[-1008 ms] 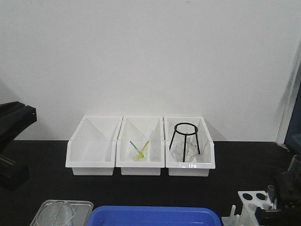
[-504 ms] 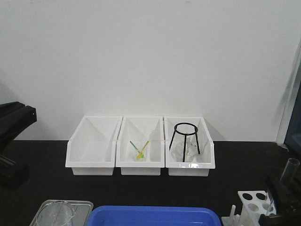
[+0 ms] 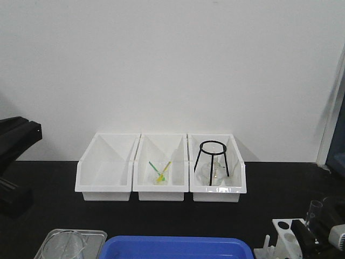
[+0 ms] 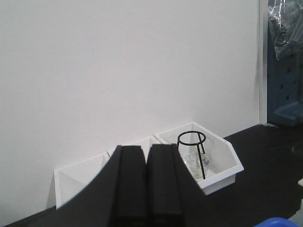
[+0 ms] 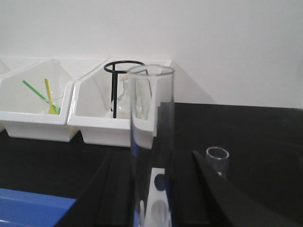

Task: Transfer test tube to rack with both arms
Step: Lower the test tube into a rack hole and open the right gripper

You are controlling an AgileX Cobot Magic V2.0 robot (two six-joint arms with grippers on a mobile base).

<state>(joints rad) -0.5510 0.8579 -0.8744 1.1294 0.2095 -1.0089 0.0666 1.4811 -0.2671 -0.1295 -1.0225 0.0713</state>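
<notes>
While the left arm [image 3: 19, 132] sits at the far left edge of the front view, the left hand [image 4: 146, 152] has its two black fingers pressed together with only a thin seam between them and nothing in there. It's pointing toward the back wall.

Down at the front-left corner there's a metal tray [image 3: 91, 232] with a clear beaker [image 3: 64, 248] in it, and next to that a blue tub [image 3: 178, 248] cut off by the bottom edge.

Back against the wall on the black desk [image 3: 269, 183] are three white bins [image 3: 160, 191] side by side, touching. The left one looks bare, the middle one has a small glass with a green and a yellow stick [image 3: 160, 174], and the right one has a black wire tripod [image 3: 212, 162] over a glass flask [image 3: 215, 174].

Over at the bottom right is the rack [image 3: 288, 243], white with dark round holes on top. From the right wrist view, the right hand [image 5: 152, 161] is clamped on the test tube [image 5: 151, 109], one dark finger on each side. The tube stands upright, open rim up, right over the rack. Its bottom runs out of the picture, so I can't tell if it's in a hole. A second tube [image 5: 217, 158] pokes up just to the right, behind it.
</notes>
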